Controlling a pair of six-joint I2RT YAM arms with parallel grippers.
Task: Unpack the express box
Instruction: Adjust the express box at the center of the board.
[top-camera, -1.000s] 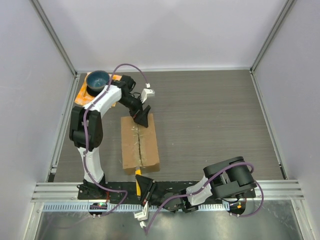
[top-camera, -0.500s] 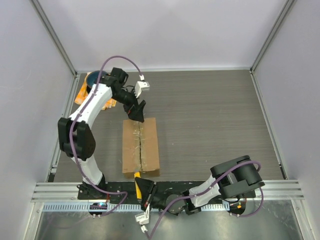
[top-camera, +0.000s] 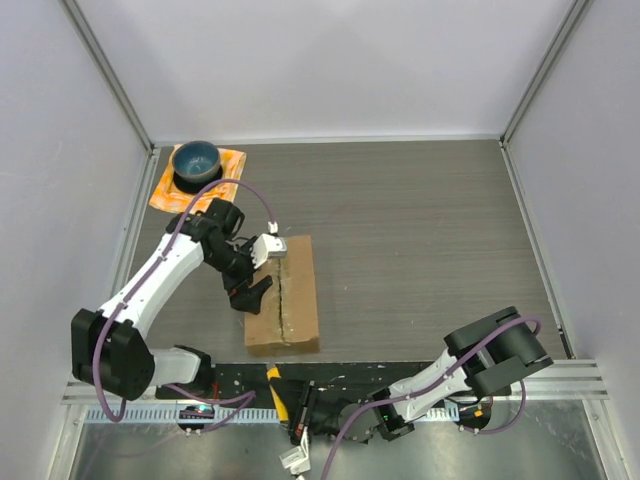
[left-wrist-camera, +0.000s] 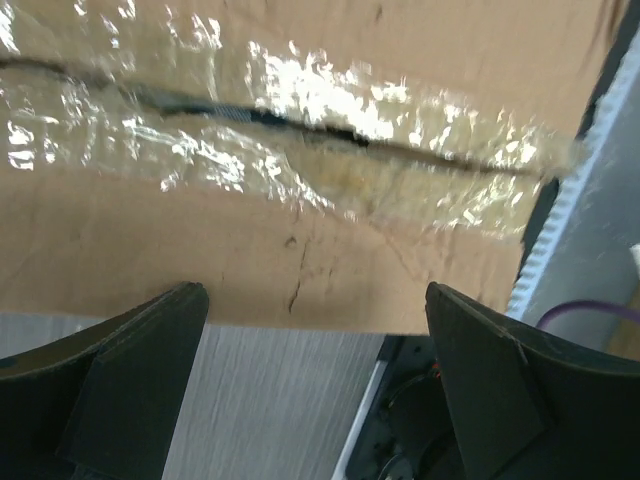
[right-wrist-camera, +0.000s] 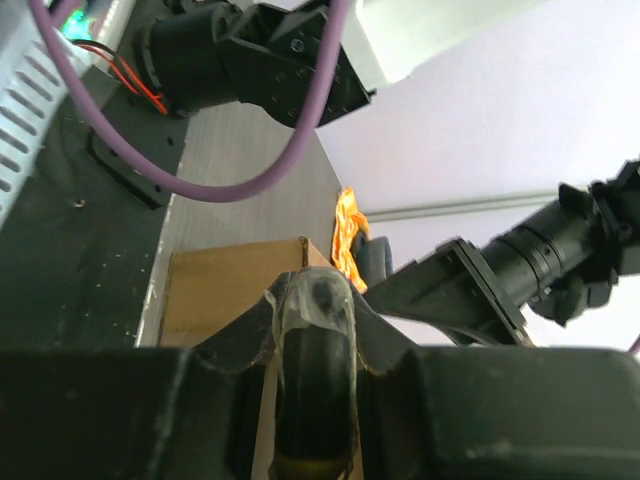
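left gripper (top-camera: 250, 292) agape at express box (top-camera: 292, 300) edge, yellow-handled tool (top-camera: 273, 378) in right gripper (right-wrist-camera: 315, 335)

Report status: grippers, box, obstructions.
Left gripper open at box edge. Right gripper shut on tool, short of box. Flaps down, tape slit. Bowl well clear.

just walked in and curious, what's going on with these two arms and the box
Two robot arms are working on unpacking a taped cardboard box. The left gripper hovers open at the box's left side, gripping nothing. The right gripper is at the near edge of the table, shut on a yellow-handled tool, just short of the box. The tape over the top seam looks slit along its length, but the box is not open yet.
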